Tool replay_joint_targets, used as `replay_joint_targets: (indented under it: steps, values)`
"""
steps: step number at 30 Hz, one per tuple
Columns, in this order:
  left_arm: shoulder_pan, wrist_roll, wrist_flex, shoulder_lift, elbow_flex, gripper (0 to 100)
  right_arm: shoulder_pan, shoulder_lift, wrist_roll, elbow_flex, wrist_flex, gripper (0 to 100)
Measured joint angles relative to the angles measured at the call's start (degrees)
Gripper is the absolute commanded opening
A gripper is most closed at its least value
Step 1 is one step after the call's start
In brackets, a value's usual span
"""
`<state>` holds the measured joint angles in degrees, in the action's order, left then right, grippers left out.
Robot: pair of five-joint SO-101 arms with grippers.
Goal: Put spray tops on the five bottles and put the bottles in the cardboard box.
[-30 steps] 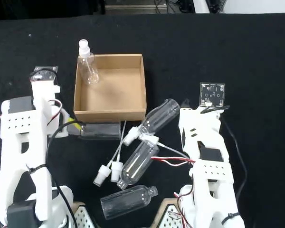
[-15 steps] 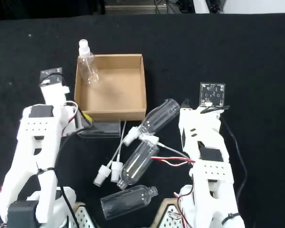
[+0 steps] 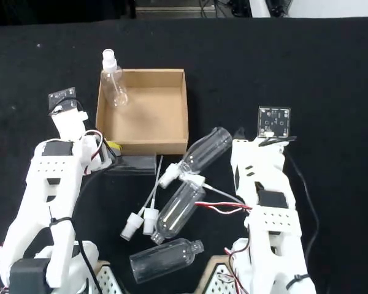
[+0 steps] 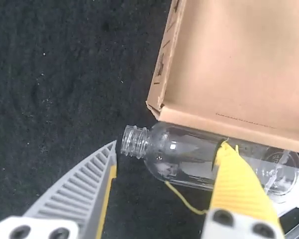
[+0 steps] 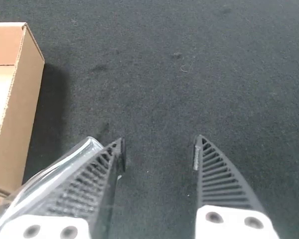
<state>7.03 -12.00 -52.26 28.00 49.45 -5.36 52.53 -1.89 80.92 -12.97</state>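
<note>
Here the left gripper [image 4: 168, 145] is spread wide over a bare bottle [image 4: 189, 157] that lies flat on the black table [image 4: 50, 74]. The bottle's threaded neck is near the grey finger [image 4: 84, 186] without touching it. The yellow finger [image 4: 234, 184] crosses over the bottle's body, and nothing is pinched. Just beyond this gripper runs the front wall of the box [image 4: 229, 74], with the bare bottle lying along it; whether the two touch cannot be told. Farther beyond, in the box's far corner on the gripper's side, a capped bottle [image 3: 113, 86] stands upright.

The right gripper [image 5: 158, 144] is spread too, holding nothing, with bare table between its fingers. A second bottle [image 5: 45, 177] lies just beside one finger, on the side toward the box. Behind that gripper, toward the arms' bases, a third bottle [image 3: 178, 208] and a fourth bottle [image 3: 165, 257] lie on their sides. Two loose spray tops [image 3: 132, 226] lie beside the third bottle, between the two arms and well apart from both grippers. Their thin tubes point toward the bare bottle.
</note>
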Motion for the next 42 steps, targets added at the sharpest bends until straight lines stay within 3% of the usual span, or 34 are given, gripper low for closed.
replay_joint_targets:
  steps: [6, 11, 17, 21, 29, 34, 38, 42]
  values:
    - [0.18, -0.26, 0.53, 0.53, 2.46, 29, 0.0, 0.0, 0.0, 0.0, 0.0, 20.4]
    - [0.79, 4.4, 0.18, 1.05, 2.99, 29, 0.0, 0.0, 0.0, 0.0, 0.0, 20.4]
    - [4.92, 13.54, -9.32, 1.14, 0.26, 29, 0.0, 0.0, 0.0, 0.0, 0.0, 20.4]
    - [10.55, 23.03, -14.42, 0.18, -0.26, 29, 0.0, 0.0, 0.0, 0.0, 0.0, 20.4]
    - [28.13, 38.59, -15.65, 0.09, -2.46, 29, -0.09, 0.0, 0.0, 0.0, 0.0, 20.4]
    - [29.36, 34.73, -22.07, 0.09, -8.09, 29, -0.09, 0.0, 0.0, 0.0, 0.0, 20.4]
    - [21.27, 25.93, -27.87, 0.09, -9.67, 29, -0.09, 0.0, 0.0, 0.0, 0.0, 20.4]
    - [10.46, 14.24, -28.66, 0.09, -9.76, 29, -0.09, 0.0, 0.0, 0.0, 0.0, 20.4]
